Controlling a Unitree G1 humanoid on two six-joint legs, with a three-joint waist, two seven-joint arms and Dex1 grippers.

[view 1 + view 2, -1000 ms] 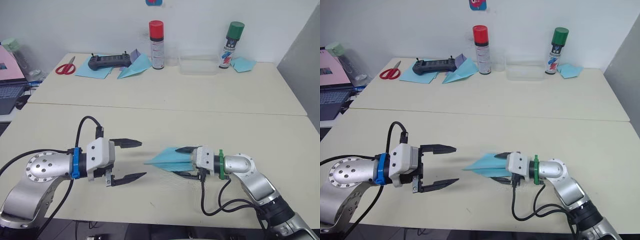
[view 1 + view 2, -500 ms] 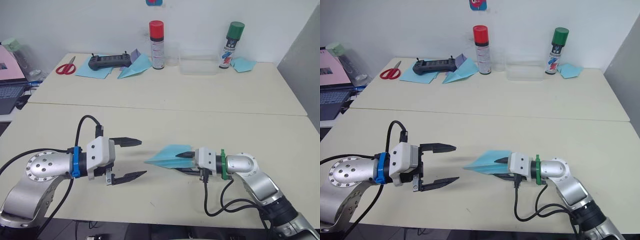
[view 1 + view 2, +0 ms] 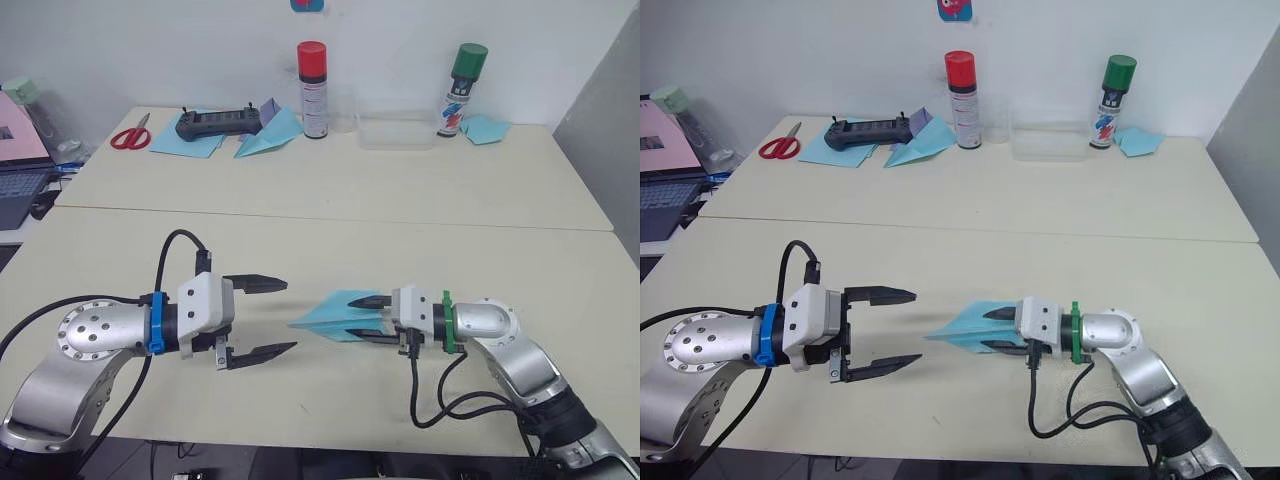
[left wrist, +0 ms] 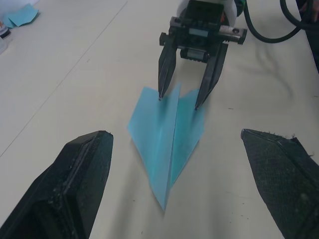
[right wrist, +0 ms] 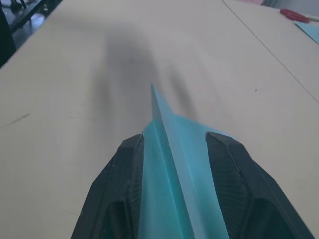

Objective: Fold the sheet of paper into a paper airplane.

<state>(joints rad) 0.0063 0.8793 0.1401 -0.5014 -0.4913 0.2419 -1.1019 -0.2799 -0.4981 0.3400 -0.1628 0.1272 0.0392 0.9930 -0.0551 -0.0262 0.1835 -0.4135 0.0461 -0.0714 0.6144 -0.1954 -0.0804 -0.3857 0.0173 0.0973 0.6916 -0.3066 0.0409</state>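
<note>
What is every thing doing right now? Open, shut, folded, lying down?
paper airplane: folded, pointed, lying on the table
right gripper: partly open, fingers astride the airplane's tail
left gripper: open, holding nothing
red-capped spray can: upright, capped
green-capped spray can: upright, capped
scissors: lying flat

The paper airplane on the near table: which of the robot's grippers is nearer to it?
Right. The right gripper has its fingers straddling the tail of the paper airplane. The left gripper sits apart, open, facing the plane's nose across a gap of bare table.
</note>
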